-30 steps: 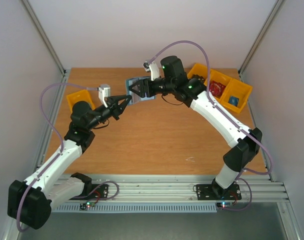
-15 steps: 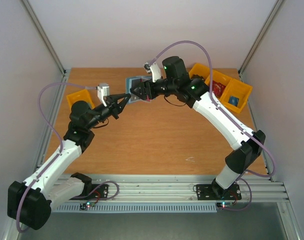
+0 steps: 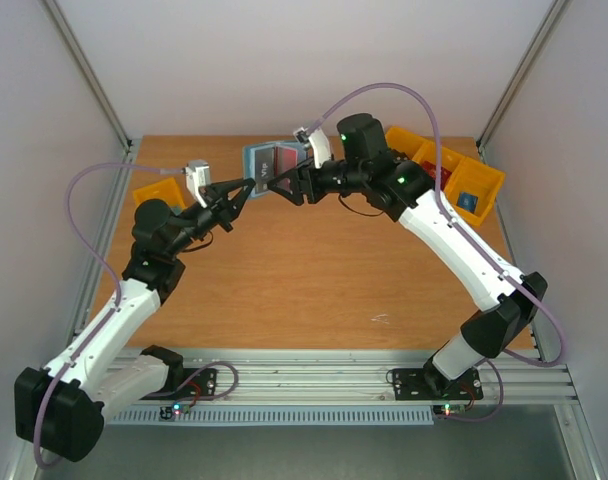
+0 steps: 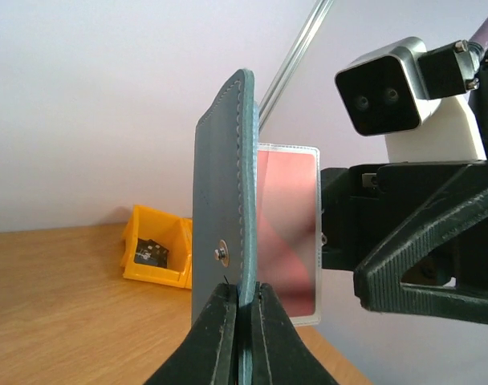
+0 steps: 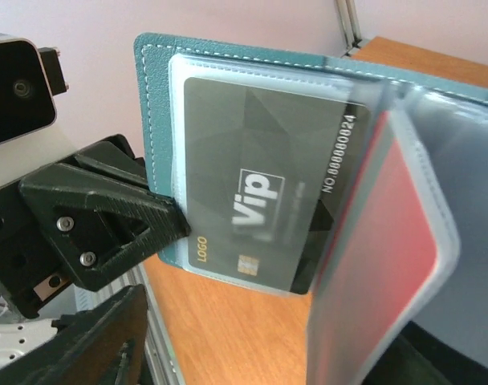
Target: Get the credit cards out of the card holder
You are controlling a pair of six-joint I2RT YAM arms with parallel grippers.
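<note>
A handover of the card holder to the right gripper is being set up, and no card is being shown outside the card holder [image 4: 220,200]. The grey card [image 5: 260,200], marked Vip, is being retained in a clear sleeve against the teal cover. The red card [image 4: 288,233] is being retained in a second clear sleeve, which is being fanned away from the cover like a page. The card holder is being presented upright in the air above the far part of the table [image 3: 314,270], apart from the wood, with its lower edge being pinched between the closed fingers of the left gripper [image 4: 244,297]. The right gripper [image 3: 284,184] is being positioned just beside the holder, on the sleeve side. Its jaws are being held apart and nothing is being clamped between them; whether a finger is touching the red card's sleeve cannot be told from these views. The step in hand is judged to be the right gripper's approach to the holder. The next move is judged to call for the parted jaws being brought over the holder's edge and closed on the holder itself. The left gripper is then to be opened, the holder being left in the right grip. Which sleeve edge is open cannot be told. One yellow bin [image 4: 156,245] is being seen on the table behind the left arm, and further yellow bins [image 3: 464,180] at the far right, well apart from the work.
</note>
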